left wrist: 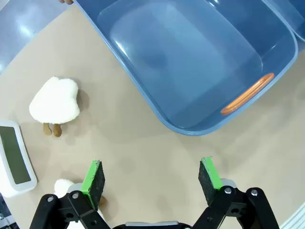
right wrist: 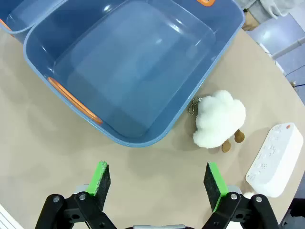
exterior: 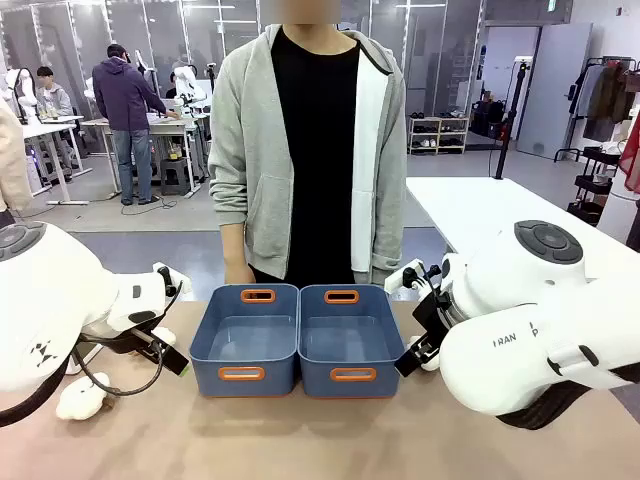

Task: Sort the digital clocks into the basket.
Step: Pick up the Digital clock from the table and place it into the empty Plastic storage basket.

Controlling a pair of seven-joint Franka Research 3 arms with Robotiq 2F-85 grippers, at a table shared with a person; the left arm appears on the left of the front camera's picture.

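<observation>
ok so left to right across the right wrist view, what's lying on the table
corner of the second basket → blue basket → white cloud plush → white digital clock

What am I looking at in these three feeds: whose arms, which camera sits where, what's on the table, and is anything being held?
The front view sits between two white robot arms, left arm and right arm, facing a person across the table. The other two views look down from each wrist. Two blue baskets stand side by side, empty: left basket, right basket. By the left hand lie a white plush toy and a digital clock; by the right hand, another plush and a second clock, apparently display-down. Both hands are open, green pads apart, holding nothing.
</observation>
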